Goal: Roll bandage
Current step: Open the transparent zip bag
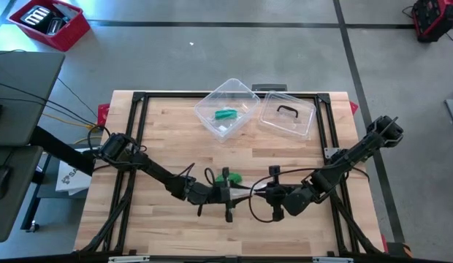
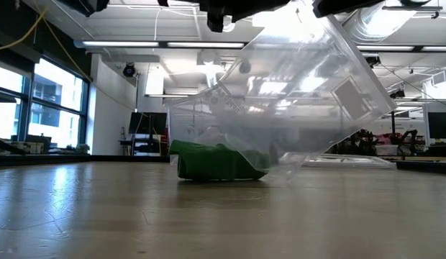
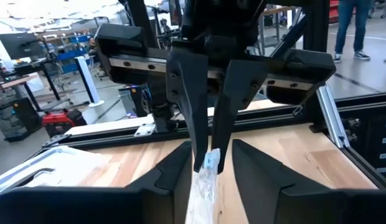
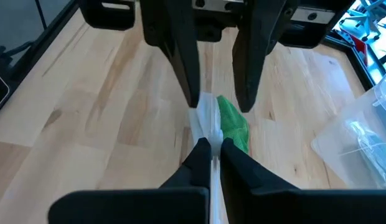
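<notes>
A white, crinkled bandage strip (image 4: 205, 121) hangs in the air between my two grippers, near the table's front middle. My right gripper (image 4: 213, 146) comes in from the table's right and is shut on the strip. My left gripper (image 4: 218, 102) faces it from the left and is open, with one finger on each side of the strip (image 3: 202, 186). Below them a green wad of bandage (image 1: 231, 177) lies on the wooden table (image 1: 168, 139). It also shows in the right wrist view (image 4: 233, 124). My right gripper pinches the strip's end (image 3: 210, 157) between its two fingertips (image 3: 196, 140). It comes from the table's right, slanting down. The strip runs on along the fingers' line toward my left gripper, clear of the table. My left gripper stands around the strip; I cannot tell whether a finger touches it.
A clear plastic container (image 1: 226, 108) with something green inside sits at the far middle and looks tilted in the low view (image 2: 295, 93). Its clear lid (image 1: 287, 115) lies to its right. A black frame (image 1: 142, 98) edges the table.
</notes>
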{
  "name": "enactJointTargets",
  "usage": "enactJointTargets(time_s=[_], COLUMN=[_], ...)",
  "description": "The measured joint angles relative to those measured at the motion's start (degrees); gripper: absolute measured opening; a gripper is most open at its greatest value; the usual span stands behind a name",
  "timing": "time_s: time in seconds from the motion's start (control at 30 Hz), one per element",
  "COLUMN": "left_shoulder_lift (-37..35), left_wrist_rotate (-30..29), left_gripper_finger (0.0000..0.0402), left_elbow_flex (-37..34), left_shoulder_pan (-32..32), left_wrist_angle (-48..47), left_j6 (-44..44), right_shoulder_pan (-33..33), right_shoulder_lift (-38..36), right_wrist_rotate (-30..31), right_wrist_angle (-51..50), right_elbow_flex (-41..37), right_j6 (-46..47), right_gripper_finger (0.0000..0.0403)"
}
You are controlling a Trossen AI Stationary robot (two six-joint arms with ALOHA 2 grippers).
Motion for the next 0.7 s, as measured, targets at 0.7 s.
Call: enactJointTargets(time_s=[0.7], left_shoulder_lift=[0.0], left_wrist_rotate=[3.6], left_gripper_finger=[0.0065], left_elbow_flex=[0.0], left_shoulder_pan=[1.3], left_wrist_angle=[-0.8], left_j6=[-2.1], right_shoulder_pan=[0.0], right_shoulder_lift=[0.0], right_wrist_rotate=[-0.1], right_wrist_angle=[0.5], right_elbow_flex=[0.0], right_j6=[-0.6], right_gripper_finger=[0.0003])
